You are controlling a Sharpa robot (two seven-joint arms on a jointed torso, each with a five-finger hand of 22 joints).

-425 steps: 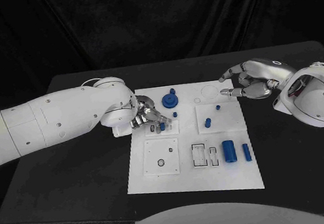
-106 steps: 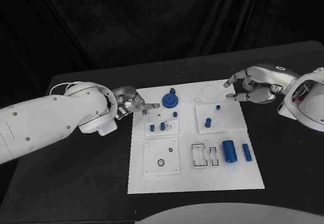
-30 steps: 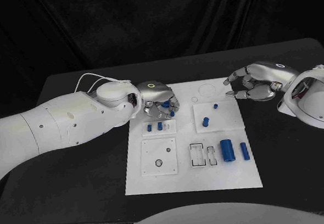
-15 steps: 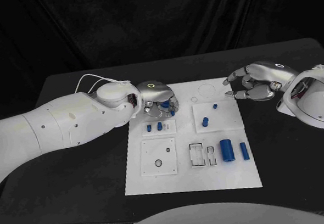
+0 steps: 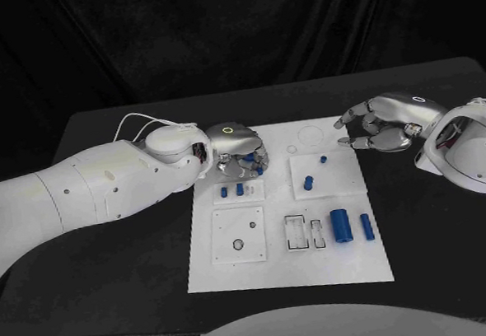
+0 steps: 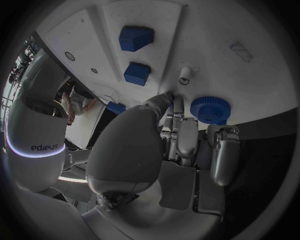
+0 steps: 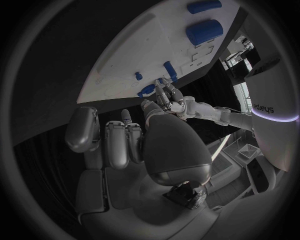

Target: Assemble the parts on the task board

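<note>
Head view: the black counter [image 5: 111, 259] carries the white task board [image 5: 290, 274], and my left arm [image 5: 78, 192] reaches across its far left corner while my right arm [image 5: 481, 151] comes in beside its far right edge. My left hand [image 5: 235, 151] sits palm down over the board's far left part, covering the blue gear there; from this view I cannot tell whether the fingers touch it. My right hand [image 5: 384, 124] hovers just off the board's far right corner, fingers curled in with nothing between them.

The left wrist view shows what the head view hides: the blue toothed gear [image 6: 210, 109] lies flat on the board just beyond my fingertips [image 6: 164, 100], which are gathered close together beside it and beside a small white peg [image 6: 184, 75]. They do not grip the gear.

Nearer me on the board lie a large blue cylinder [image 5: 341, 225] and a slimmer blue pin [image 5: 368, 226], side by side. Further up, a blue pin [image 5: 307, 182] lies on the right plate, and two small blue blocks [image 5: 230, 191] stand in the left plate.

The right wrist view shows my own curled fingers [image 7: 115, 142] and my left hand across the board.
</note>
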